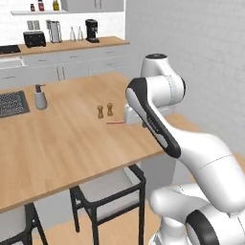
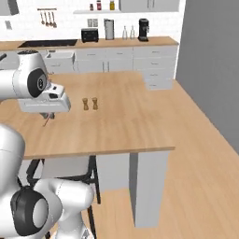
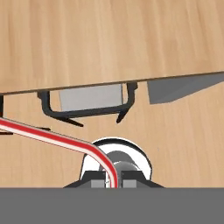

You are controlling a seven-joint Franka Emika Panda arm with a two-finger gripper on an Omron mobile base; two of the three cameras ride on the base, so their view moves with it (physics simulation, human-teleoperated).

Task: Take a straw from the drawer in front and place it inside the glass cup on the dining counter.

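Dining counter (image 1: 57, 139) below; fingers (image 3: 113, 178) pinching red straw (image 3: 52, 138), tips cut off by frame edge.

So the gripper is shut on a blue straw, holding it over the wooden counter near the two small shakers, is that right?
Not quite: the straw is red, not blue, as the hand view shows. The rest stands: the gripper is shut on it, over the wooden counter near the two small shakers.
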